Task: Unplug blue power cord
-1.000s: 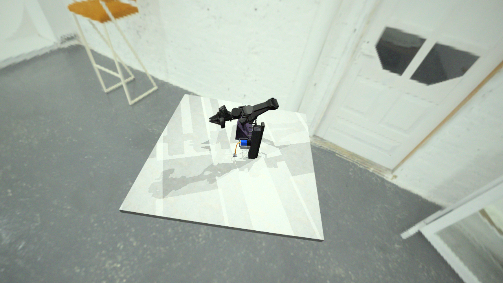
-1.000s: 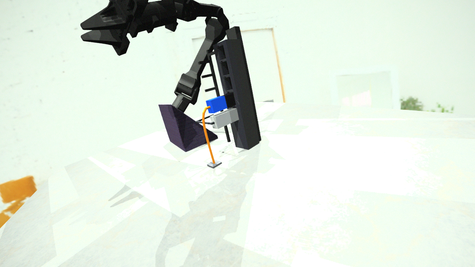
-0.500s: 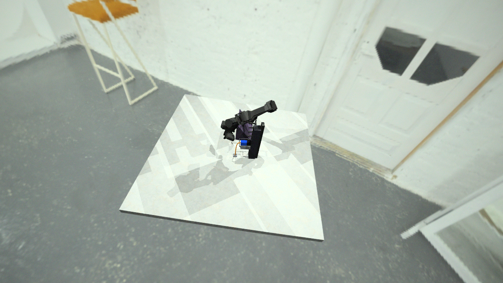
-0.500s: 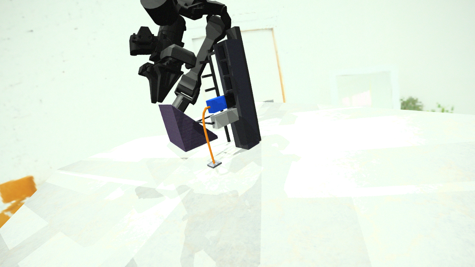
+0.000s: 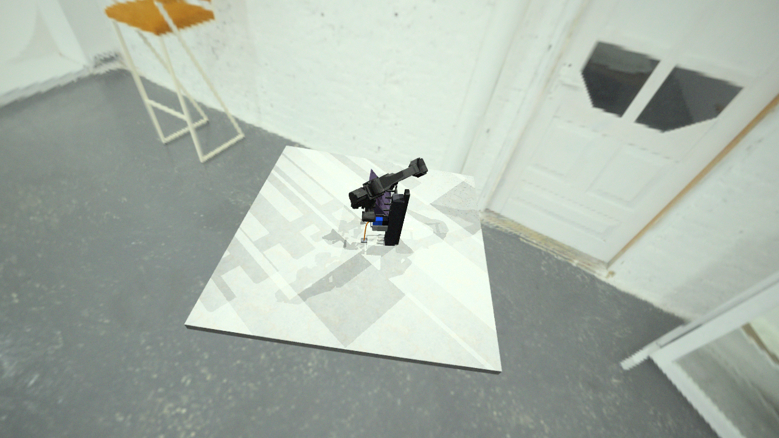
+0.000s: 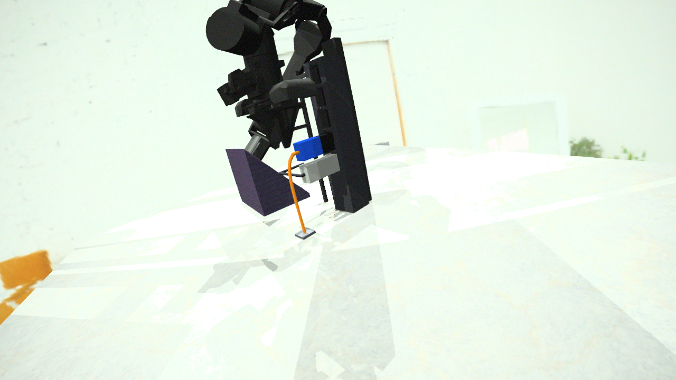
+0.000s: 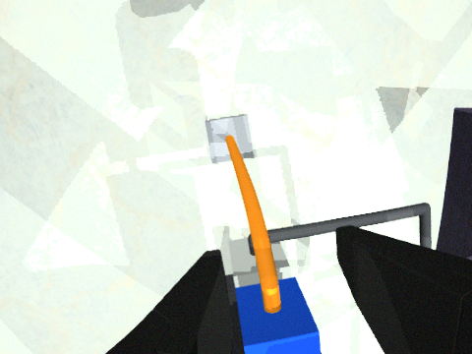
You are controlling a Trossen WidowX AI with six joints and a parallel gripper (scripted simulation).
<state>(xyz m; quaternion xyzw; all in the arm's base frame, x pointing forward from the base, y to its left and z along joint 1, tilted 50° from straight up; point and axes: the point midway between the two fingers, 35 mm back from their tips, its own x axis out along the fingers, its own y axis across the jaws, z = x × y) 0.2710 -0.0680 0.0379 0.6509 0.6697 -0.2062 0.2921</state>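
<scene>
The black power strip (image 5: pixel 397 223) (image 6: pixel 350 136) stands upright. The blue plug (image 5: pixel 378 220) (image 6: pixel 307 149) (image 7: pixel 297 322) sits against its side, at a black socket part. An orange cord (image 5: pixel 364 232) (image 6: pixel 294 198) (image 7: pixel 253 206) runs from the plug's outer face down to a small grey plate (image 6: pixel 304 233) (image 7: pixel 217 147). My gripper (image 6: pixel 279 145) (image 7: pixel 279 254) is part-way open and empty, pointing down. In the exterior view its tips are just left of and near the plug's top. In the wrist view the plug shows low between the fingers, nearer the left one. Contact cannot be told.
A grey block (image 5: pixel 382 228) (image 6: pixel 321 169) sticks out of the strip just below the plug. A dark bent bar (image 7: pixel 349 220) passes near it. A dark purple wedge (image 6: pixel 264 189) (image 7: pixel 457 187) stands left of the strip in the exterior view. Thin dark rungs (image 6: pixel 300 126) stand behind.
</scene>
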